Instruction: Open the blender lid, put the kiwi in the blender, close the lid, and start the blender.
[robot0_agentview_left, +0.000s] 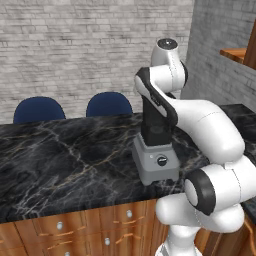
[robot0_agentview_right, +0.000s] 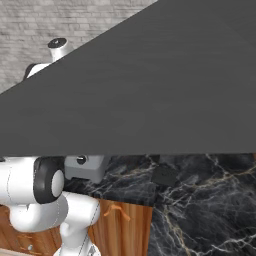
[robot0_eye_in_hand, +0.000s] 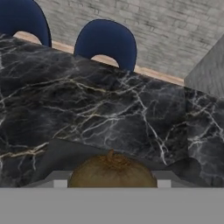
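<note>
Nearest to us in the hand view is the kiwi (robot0_eye_in_hand: 112, 171), a brown, fuzzy oval sitting at the bottom of that picture, its stem nub pointing up. Behind it spreads the black marble counter (robot0_eye_in_hand: 87, 105) with white and gold veins, and past its far edge stand two blue chairs (robot0_eye_in_hand: 106, 43) in front of a grey brick wall (robot0_eye_in_hand: 175, 30).

From the left base view, we see the white arm (robot0_agentview_left: 200, 125) bending over the counter (robot0_agentview_left: 60, 160), its wrist coming down right on top of the blender (robot0_agentview_left: 155, 161). The blender stands near the counter's front edge: a light-grey boxy base with a round black knob (robot0_agentview_left: 161, 161) on its front and a dark jar above, whose top is hidden by the arm. We cannot tell whether the lid is on the jar from there.

In the right base view a big dark grey slab (robot0_agentview_right: 150, 85) covers most of the picture. Below it we see a slice of the grey blender base, and a flat black square piece, which looks like the blender lid (robot0_agentview_right: 164, 176), lying on the marble to the right of the base.

The fingertips are visible on either side of the kiwi, so the gripper looks clenched on the kiwi.
</note>
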